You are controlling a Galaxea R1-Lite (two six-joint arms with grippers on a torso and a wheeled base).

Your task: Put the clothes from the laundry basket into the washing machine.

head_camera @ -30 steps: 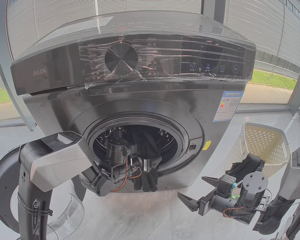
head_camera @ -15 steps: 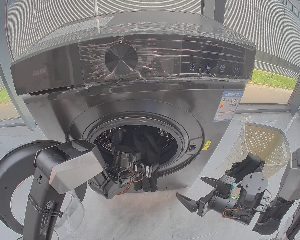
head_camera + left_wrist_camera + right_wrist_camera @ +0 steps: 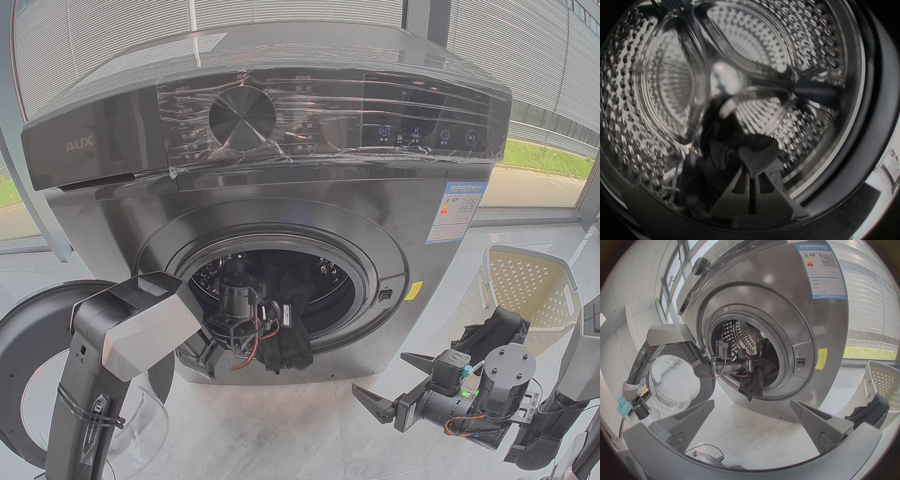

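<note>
Grey-fronted, the front-loading washing machine (image 3: 325, 194) stands open in the head view. The left claw (image 3: 282, 317) sits at its mouth, and a black fabric garment (image 3: 289, 350) hangs from it over the lower lip of the opening, part inside, part dangling toward the floor (image 3: 281, 431). The right claw (image 3: 381, 375) hangs spread and empty, low before the machine, beside the white perforated plastic laundry basket (image 3: 531, 284), where a second dark garment (image 3: 494, 334) lies.

From the left wrist, the left claw (image 3: 754, 168) is pressed together on a fold of the black fabric garment (image 3: 725, 156), inside the dimpled steel drum (image 3: 662, 78).

From the right wrist, the right claw (image 3: 751, 405) is wide apart, with the black fabric garment (image 3: 753, 387) drooping over the lip beyond it.

If it is let go here, I judge the hanging end could drag the whole piece out onto the floor, or snag on the lip. How much cloth lies inside the drum is hard to tell. The right arm hides the basket's lower part, so what it holds cannot be counted.
</note>
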